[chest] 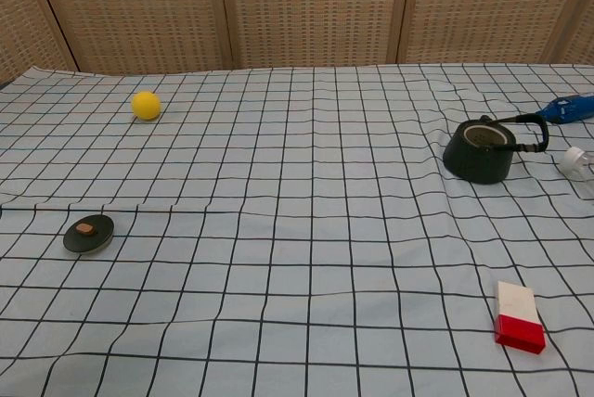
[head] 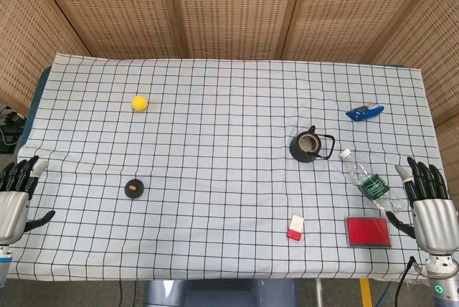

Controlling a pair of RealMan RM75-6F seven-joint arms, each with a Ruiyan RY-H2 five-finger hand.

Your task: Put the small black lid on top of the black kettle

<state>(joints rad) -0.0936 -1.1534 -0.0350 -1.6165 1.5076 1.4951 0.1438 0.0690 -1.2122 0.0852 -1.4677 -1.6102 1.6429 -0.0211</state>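
The counter (head: 229, 106) wears a pale cloth with a black grid pattern. The kettle (head: 310, 145) is black; the small lid (head: 134, 188) is black with a brown knob. The ball (head: 140, 102) is yellow. The box (head: 295, 227) is red and white.

I see the table (head: 229, 92) under a white cloth with a black grid, rumpled in places. Near my left hand (head: 14, 196) lies the small black lid (head: 134, 189), the yellow ball (head: 140, 102) farther out. Just beside my right hand (head: 430, 203) lie the plastic bottle (head: 366, 180) and red case (head: 368, 232); beyond sit the black kettle (head: 308, 145), blue object (head: 364, 112) and red-and-white box (head: 295, 227).
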